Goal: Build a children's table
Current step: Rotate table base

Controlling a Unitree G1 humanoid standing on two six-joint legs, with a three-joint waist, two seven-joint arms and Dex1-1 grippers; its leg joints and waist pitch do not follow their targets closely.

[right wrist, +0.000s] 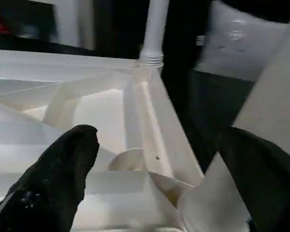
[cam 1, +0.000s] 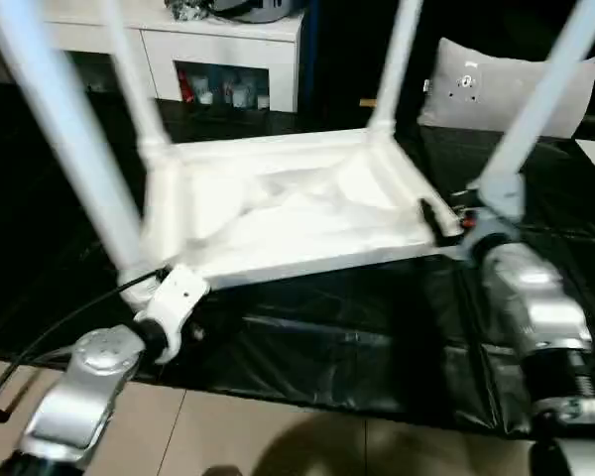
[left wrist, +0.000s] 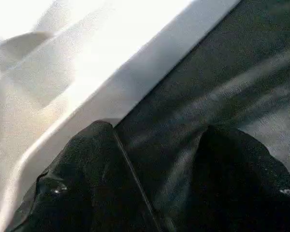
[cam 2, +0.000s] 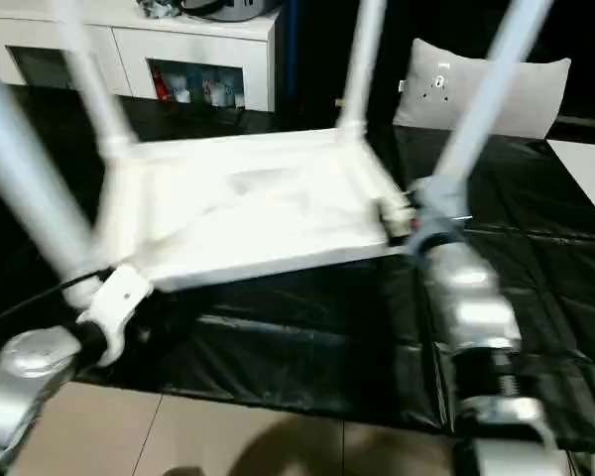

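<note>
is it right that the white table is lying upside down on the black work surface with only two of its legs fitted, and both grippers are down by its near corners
Not quite: the white table has all four legs fitted, not two. The left eye view shows one rising from each corner socket. The rest holds: it lies upside down on the black work surface, with the left gripper and right gripper by its near corners.
</note>
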